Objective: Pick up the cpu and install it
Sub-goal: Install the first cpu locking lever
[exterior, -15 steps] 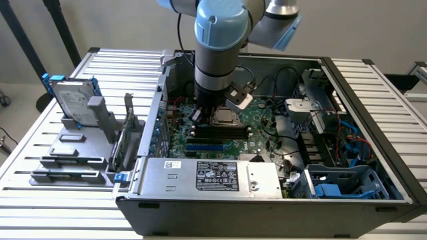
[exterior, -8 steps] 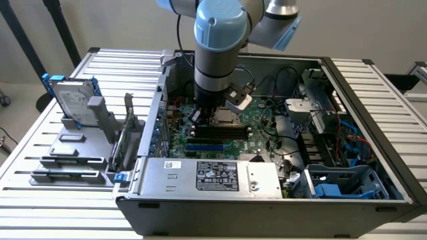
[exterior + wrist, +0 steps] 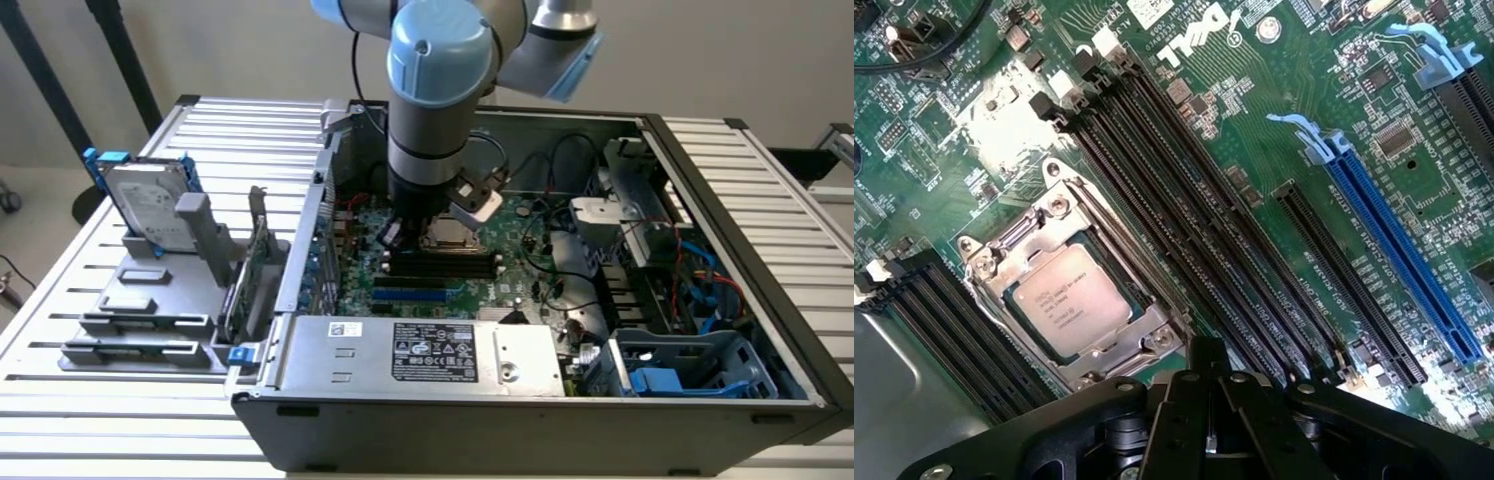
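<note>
A robot arm reaches down into an open computer case (image 3: 747,300), its gripper (image 3: 1204,400) hanging low over the green circuit board (image 3: 1254,130) with the fingers (image 3: 1249,405) pressed together and nothing between them. The chip (image 3: 1069,300), a small silver square with printed lettering, lies flat inside the metal frame of its socket (image 3: 1144,345), just beyond the fingertips and slightly off to one side; it appears to be seated already. Long black memory slots (image 3: 1184,200) run close alongside the frame, passing right by the fingertips, and a blue slot (image 3: 1399,250) lies well apart.

The risks, as judged from here: with the closed fingers so near the board, any sideways or downward slip could knock the socket frame or the memory slots, and a chip sitting crooked would bend the contacts beneath it.

The wrist view gives the chip, its lettering and the frame's screws close up, which the arm's own bulk largely blocks from outside. The exterior view alone takes in the case, the slatted table (image 3: 80,330) and, well apart from the fingers, a hard drive (image 3: 140,200) standing on a grey parts rack (image 3: 134,330).
</note>
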Tool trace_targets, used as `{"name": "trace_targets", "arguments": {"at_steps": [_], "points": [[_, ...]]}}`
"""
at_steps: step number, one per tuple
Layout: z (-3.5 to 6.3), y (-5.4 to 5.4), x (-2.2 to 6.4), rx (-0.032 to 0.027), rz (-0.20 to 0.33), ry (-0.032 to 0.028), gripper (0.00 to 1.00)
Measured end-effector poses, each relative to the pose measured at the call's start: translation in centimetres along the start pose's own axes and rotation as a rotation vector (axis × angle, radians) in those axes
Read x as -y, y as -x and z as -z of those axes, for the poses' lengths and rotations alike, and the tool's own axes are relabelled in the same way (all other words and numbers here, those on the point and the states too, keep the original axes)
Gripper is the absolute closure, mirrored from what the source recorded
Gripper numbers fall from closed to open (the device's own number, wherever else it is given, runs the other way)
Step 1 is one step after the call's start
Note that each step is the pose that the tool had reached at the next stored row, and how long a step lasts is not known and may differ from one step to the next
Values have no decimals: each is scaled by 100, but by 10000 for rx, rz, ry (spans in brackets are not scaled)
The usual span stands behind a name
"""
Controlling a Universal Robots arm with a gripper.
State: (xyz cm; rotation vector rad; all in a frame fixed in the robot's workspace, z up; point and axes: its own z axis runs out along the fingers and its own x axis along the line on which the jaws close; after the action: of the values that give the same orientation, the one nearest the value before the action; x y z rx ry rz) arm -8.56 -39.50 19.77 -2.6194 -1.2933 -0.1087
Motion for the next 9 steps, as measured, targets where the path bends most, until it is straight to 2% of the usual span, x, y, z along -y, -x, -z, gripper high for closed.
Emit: {"name": "trace_targets", "arguments": {"at_steps": [6,9], "points": [[10,-4,13,-7,1,0,89],[113,-22,32,-3,1,0,89]]}}
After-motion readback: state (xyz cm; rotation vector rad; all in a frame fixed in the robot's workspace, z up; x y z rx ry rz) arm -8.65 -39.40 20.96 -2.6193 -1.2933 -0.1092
